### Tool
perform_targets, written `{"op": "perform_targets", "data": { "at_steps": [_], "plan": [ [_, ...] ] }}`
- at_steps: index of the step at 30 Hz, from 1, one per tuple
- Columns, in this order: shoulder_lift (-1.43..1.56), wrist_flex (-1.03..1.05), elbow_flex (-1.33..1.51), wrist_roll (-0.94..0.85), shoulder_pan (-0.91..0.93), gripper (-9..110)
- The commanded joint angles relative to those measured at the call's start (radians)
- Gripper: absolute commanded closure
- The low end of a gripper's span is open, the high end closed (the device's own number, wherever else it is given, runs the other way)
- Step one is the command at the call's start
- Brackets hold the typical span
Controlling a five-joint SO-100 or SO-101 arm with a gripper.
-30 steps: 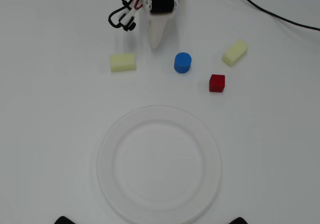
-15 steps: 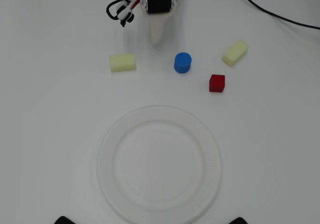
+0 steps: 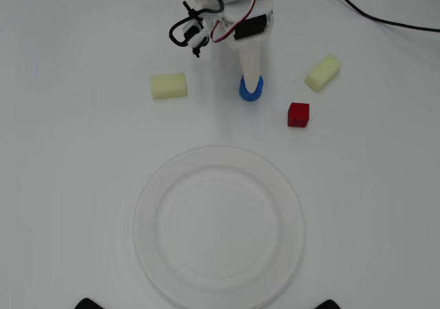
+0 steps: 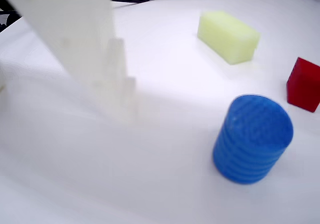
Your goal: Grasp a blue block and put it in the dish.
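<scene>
Approach step of the grasp. In the overhead view, the gripper point(image 3: 251, 82) reaches down from the far edge of the desk, its white finger point(image 3: 251, 58) ending over the blue block point(image 3: 251, 90), which stands on the bare desk just in front of the arm, between the far edge and the centre. The wrist view shows the blue block point(image 4: 253, 139) upright and standing free, one white finger point(image 4: 75, 39) planted to its left with a clear strip of desk between them; the other finger is out of frame, so whether the jaws are spread or closed cannot be told (nothing is held in any case). The dish point(image 3: 218, 226) lies empty toward the near edge, well apart from the block. A red cube point(image 3: 298, 114) sits near the block on its right in the overhead view; two pale yellow blocks point(image 3: 169, 85) point(image 3: 323, 72) flank the arm. The next move probably calls for centring the jaws around the block, then closing and lifting before carrying it toward the near edge.
</scene>
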Motion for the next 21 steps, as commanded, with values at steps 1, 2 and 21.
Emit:
{"op": "perform_targets", "data": {
  "at_steps": [1, 2, 21],
  "plan": [
    [-0.064, -0.015, -0.077, 0.017, -0.025, 66],
    [-0.081, -0.026, -0.080, 0.021, -0.035, 66],
    [-0.296, -0.187, -0.107, 0.015, -0.080, 75]
  ]
}}
